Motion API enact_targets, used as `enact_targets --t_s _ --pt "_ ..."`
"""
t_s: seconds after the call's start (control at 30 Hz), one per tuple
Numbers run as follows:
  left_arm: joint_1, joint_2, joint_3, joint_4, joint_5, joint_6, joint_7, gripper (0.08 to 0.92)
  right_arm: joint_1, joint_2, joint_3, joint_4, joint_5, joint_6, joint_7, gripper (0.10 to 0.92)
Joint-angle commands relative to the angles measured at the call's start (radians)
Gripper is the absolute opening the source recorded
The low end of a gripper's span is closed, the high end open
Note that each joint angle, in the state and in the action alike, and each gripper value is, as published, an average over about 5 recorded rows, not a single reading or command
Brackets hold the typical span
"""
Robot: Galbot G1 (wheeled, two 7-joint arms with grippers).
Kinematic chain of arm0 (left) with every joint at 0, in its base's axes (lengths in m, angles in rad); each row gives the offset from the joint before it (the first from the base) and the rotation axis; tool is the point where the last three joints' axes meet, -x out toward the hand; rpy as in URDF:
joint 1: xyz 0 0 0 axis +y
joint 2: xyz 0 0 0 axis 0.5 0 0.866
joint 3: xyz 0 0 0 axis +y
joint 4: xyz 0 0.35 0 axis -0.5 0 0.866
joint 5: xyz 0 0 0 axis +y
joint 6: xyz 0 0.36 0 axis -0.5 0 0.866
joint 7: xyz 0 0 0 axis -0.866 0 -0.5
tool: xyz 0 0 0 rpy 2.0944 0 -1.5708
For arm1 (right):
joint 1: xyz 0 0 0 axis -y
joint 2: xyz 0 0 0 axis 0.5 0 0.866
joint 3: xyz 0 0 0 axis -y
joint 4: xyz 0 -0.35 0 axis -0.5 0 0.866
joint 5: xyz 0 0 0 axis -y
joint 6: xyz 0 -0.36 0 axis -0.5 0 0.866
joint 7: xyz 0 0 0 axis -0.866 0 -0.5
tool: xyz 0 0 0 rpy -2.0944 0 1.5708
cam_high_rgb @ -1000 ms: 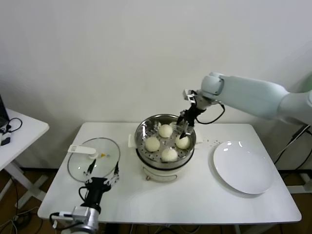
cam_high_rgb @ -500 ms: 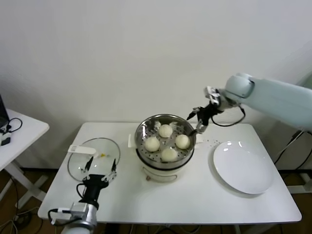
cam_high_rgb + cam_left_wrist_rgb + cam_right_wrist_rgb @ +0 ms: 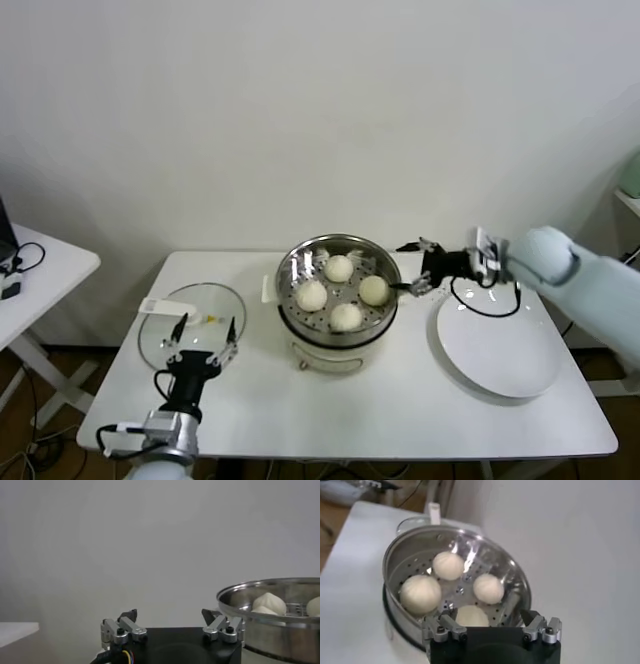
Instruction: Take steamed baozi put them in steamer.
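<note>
Right pincer [image 3: 417, 268] open, empty beside steamer [image 3: 338, 300]; no legible writing.

Plain white wall [image 3: 200, 110], side table [image 3: 40, 265] left

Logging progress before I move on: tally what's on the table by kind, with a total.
Steamed baozi, all in the steamer: 4
Steamer: 1
Glass lid: 1
White plate: 1
Total: 7
</note>
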Motion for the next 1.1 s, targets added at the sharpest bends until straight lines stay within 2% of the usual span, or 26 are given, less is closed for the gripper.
enact_targets --t_s 0.03,0.33,0.6,0.73,1.1 --pt "-0.004 -0.011 -0.003 -0.016 0.012 0.014 -0.012 0.823 -1.017 0.115 1.055 0.226 -0.194 0.204 0.332 0.823" --pt "-0.002 -0.017 -0.011 0.001 0.011 0.029 -0.024 0.823 -1.312 0.509 1.296 0.278 -0.232 0.404 0.419 0.823" --pt "-0.006 -0.020 -0.026 0.005 0.002 0.040 -0.035 0.823 -1.467 0.731 1.326 0.284 -0.223 0.482 0.419 0.823" --pt "0.000 -0.016 -0.038 0.004 -0.003 0.040 -0.033 0.823 -1.495 0.779 1.316 0.285 -0.214 0.489 0.419 0.823" --pt "0.005 -0.009 -0.078 0.006 -0.029 0.032 -0.014 0.823 -1.500 0.787 1.319 0.280 -0.191 0.460 0.426 0.823"
